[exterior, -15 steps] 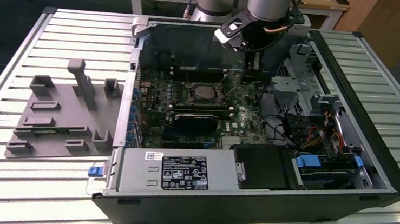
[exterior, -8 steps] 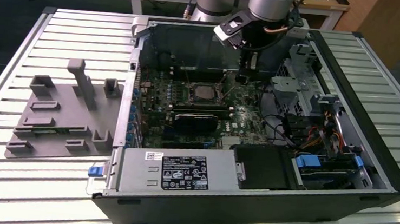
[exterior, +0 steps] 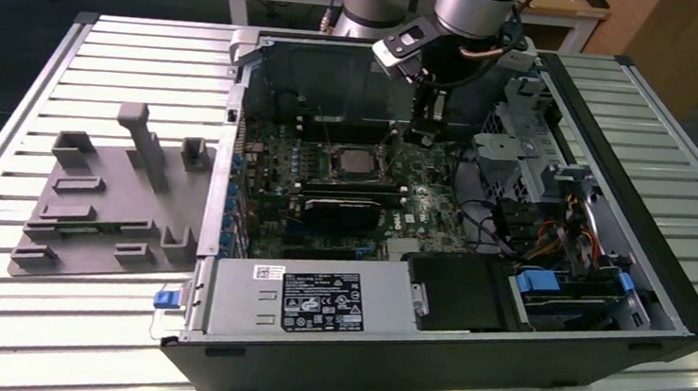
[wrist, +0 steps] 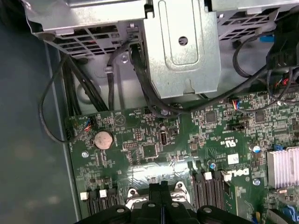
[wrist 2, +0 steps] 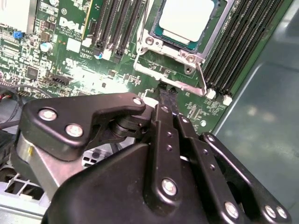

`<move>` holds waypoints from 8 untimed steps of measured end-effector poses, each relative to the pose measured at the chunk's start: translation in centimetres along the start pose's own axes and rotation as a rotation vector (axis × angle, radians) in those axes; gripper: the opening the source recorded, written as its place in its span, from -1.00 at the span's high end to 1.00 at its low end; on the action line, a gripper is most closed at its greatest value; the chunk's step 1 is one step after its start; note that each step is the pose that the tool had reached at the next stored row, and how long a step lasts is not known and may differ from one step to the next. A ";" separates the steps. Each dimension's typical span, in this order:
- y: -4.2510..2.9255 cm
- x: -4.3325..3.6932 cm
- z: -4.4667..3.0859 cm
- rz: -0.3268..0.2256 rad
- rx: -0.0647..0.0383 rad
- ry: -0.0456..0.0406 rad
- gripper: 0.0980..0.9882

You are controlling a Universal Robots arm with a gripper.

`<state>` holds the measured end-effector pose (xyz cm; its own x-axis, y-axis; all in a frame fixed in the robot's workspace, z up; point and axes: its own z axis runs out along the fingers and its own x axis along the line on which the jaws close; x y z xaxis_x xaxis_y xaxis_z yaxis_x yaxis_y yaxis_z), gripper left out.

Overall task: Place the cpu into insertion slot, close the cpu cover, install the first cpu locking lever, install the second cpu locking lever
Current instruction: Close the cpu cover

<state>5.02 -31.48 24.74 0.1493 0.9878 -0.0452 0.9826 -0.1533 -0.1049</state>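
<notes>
The cpu (wrist 2: pixel 187 16) with its pale metal top lies in the insertion slot (wrist 2: pixel 154 67) on the green board, and it also shows in the exterior view as the cpu (exterior: pixel 355 164). The silvery cpu cover (wrist 2: pixel 205 46) stands open at the socket's edge. A thin wire locking lever (wrist 2: pixel 202 79) runs along the socket's edge; whether it is latched I cannot tell. My gripper (wrist 2: pixel 167 95) hangs just beside the socket with its black fingers pressed together and nothing between them. In the exterior view the gripper (exterior: pixel 424 134) sits to the socket's right, low over the board.
Long black memory slots (wrist 2: pixel 117 23) flank the socket. A metal drive cage (wrist: pixel 182 46) with loose black cables (wrist: pixel 140 79) stands close to the arm. A power supply (exterior: pixel 302 300) fills the case front. A grey fixture tray (exterior: pixel 108 203) lies on the exterior view's left.
</notes>
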 end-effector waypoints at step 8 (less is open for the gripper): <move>-1.03 -0.16 0.12 0.000 -0.007 0.0012 0.99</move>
<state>3.97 -31.48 24.74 0.1496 0.9878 -0.0440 0.9833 -0.1533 -0.0977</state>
